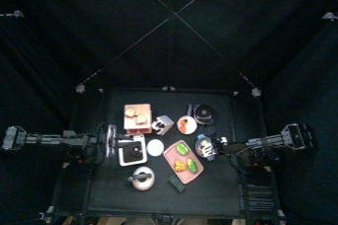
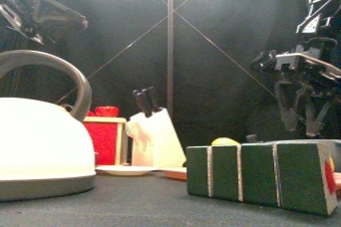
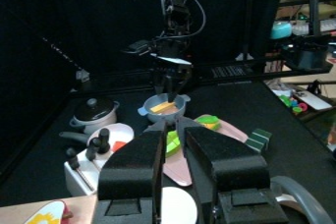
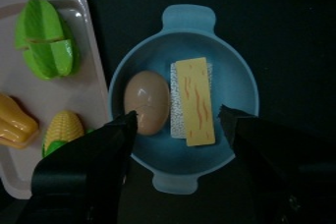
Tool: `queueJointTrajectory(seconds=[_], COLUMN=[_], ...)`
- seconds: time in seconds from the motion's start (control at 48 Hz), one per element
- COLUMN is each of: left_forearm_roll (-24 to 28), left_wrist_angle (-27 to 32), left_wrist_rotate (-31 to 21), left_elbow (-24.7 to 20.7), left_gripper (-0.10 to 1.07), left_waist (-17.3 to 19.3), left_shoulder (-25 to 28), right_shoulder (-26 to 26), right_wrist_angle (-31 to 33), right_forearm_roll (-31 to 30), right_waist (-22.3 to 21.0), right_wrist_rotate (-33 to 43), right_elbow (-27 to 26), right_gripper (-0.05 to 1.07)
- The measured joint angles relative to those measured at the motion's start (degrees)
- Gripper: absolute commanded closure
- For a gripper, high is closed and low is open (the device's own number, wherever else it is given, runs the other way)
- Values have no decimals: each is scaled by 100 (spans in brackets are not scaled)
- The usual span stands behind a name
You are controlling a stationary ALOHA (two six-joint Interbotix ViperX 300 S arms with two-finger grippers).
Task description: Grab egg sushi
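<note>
The egg sushi (image 4: 194, 101) is seen in the middle of the right wrist view as a flat, pale yellow rectangular slab. It lies lengthwise in a light blue bowl (image 4: 247, 79) with two small handles, touching or just beside a rounded tan piece (image 4: 148, 100) on its left. It is judged to be a light, rigid toy piece with a smooth and probably slippery top. Its long, straight sides look like the best place to take hold, though the side against the tan piece leaves little room for a jaw. A grip across the short ends, or a slight push to part the two pieces, may be needed. The bowl's low wall could also get in the way of a jaw coming down.

The right pincer (image 4: 176, 130) is held above the bowl with its jaws spread wide and nothing between them. The slab and the tan piece both lie in the gap between the jaws.

At the left of that frame a pale pink tray (image 4: 82, 81) is seen beside the bowl. It carries a green leafy piece (image 4: 43, 37) and a yellow corn cob and a yellow-orange pepper.

In the top view the bowl (image 1: 207, 148) sits right of centre on the black worktop (image 1: 224, 111).

The left pincer (image 3: 182, 164) is kept well apart on the far side, and whether its jaws are open cannot be told.
</note>
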Motion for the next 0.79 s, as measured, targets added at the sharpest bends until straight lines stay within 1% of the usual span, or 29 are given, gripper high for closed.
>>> queueJointTrajectory(seconds=[0.354, 0.5, 0.667, 0.792], left_forearm_roll=[0, -9, -9, -9], left_wrist_angle=[9, 9, 0, 0], left_wrist_rotate=[0, 0, 0, 0], left_elbow=[0, 0, 0, 0], left_gripper=[38, 38, 38, 38], left_waist=[-9, -9, 0, 0], left_shoulder=[0, 0, 0, 0], right_shoulder=[35, 114, 334, 422], right_wrist_angle=[0, 0, 0, -18], right_forearm_roll=[26, 26, 9, -26], right_waist=[-26, -132, -290, -316], right_wrist_rotate=[0, 0, 0, -35], right_elbow=[88, 132, 176, 176], right_gripper=[6, 6, 6, 8])
